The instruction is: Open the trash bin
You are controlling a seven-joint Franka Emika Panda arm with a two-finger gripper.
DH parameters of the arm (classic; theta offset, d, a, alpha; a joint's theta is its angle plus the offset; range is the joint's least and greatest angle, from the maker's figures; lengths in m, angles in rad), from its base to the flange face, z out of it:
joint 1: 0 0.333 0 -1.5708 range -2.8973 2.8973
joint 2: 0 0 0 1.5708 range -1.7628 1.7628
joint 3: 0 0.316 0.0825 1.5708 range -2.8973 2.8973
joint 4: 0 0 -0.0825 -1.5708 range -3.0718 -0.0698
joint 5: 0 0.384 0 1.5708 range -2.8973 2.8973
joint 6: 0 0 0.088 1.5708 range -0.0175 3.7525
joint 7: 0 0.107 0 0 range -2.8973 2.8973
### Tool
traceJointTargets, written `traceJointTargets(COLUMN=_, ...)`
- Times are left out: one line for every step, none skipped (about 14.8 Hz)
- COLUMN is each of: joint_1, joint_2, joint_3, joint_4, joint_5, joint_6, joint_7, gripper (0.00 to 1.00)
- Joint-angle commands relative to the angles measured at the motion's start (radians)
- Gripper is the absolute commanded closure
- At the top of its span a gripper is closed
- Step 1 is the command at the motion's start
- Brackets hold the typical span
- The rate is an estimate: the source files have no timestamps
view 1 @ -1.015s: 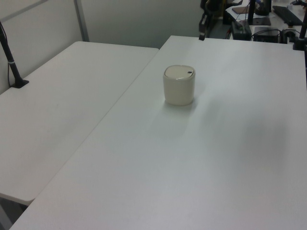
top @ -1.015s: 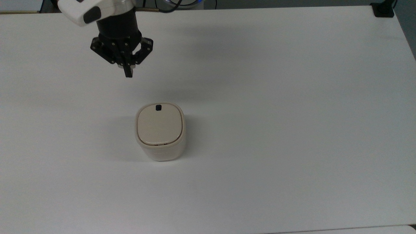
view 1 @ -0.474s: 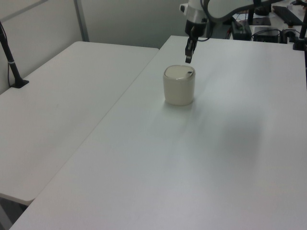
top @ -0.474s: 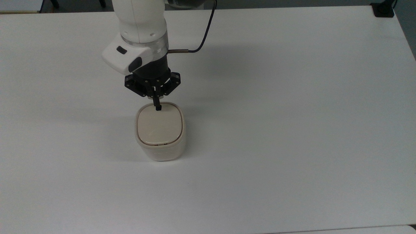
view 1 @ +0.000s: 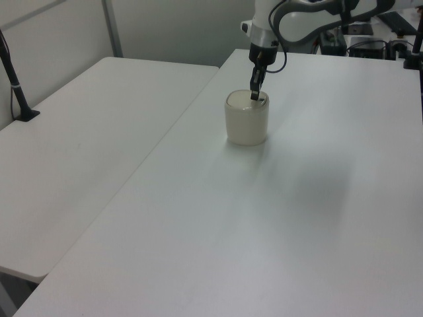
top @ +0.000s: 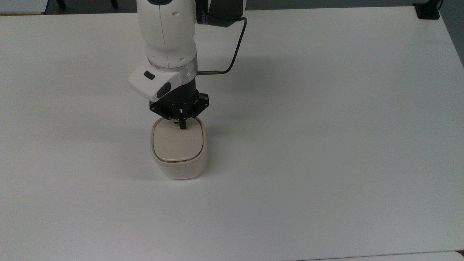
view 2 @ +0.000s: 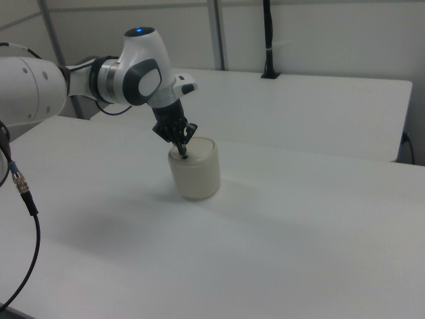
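The bin (top: 178,151) stands upright on the white table (top: 326,145), a bit toward the top view's left of centre; in the left view it sits at the far end of the table (view 1: 297,218), in the right view toward the right view's left (view 2: 194,169). The lid (top: 177,143) is flat and closed. The gripper (top: 183,125) points straight down over the lid's far edge in the top view, fingers pressed together into one narrow tip with nothing held between them. The tip sits right by the lid's button; the button itself still shows just beside it. In the left view the gripper (view 1: 254,94) meets the lid's top at its far right corner, and in the right view the gripper (view 2: 182,154) tip is down at the lid surface near its left edge; it looks like contact, but whether it is pressing cannot be told. The white arm (top: 168,40) reaches in from the top view's top edge, with a dark cable (top: 235,50) looping off beside it. A second white table (view 1: 86,145) stands beside the first at the left view's left.
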Motion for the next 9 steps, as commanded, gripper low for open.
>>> traceJointTargets(joint_1=0.005, joint_2=0.01, joint_3=-0.009, joint_4=0.001, joint_5=-0.001, joint_6=0.021, joint_7=-0.011, gripper=1.0)
traceJointTargets(joint_1=0.007, joint_2=0.011, joint_3=-0.009, joint_4=-0.001, joint_5=-0.001, joint_6=0.021, joint_7=-0.013, gripper=1.0)
traceJointTargets(joint_1=0.007, joint_2=0.013, joint_3=-0.009, joint_4=-0.002, joint_5=-0.001, joint_6=0.021, joint_7=-0.013, gripper=1.0)
traceJointTargets(joint_1=0.007, joint_2=0.013, joint_3=-0.009, joint_4=-0.005, joint_5=0.0, joint_6=0.021, joint_7=-0.013, gripper=1.0)
traceJointTargets(joint_1=0.007, joint_2=0.011, joint_3=-0.009, joint_4=-0.006, joint_5=0.002, joint_6=0.021, joint_7=-0.013, gripper=1.0)
traceJointTargets(joint_1=0.007, joint_2=0.011, joint_3=-0.009, joint_4=-0.004, joint_5=0.002, joint_6=0.02, joint_7=-0.013, gripper=1.0)
traceJointTargets(joint_1=0.007, joint_2=0.011, joint_3=-0.009, joint_4=-0.004, joint_5=0.0, joint_6=0.021, joint_7=-0.013, gripper=1.0)
traceJointTargets(joint_1=0.005, joint_2=0.013, joint_3=-0.009, joint_4=-0.004, joint_5=0.0, joint_6=0.021, joint_7=-0.014, gripper=1.0)
traceJointTargets(joint_1=0.007, joint_2=0.013, joint_3=-0.009, joint_4=-0.005, joint_5=0.0, joint_6=0.021, joint_7=-0.016, gripper=1.0)
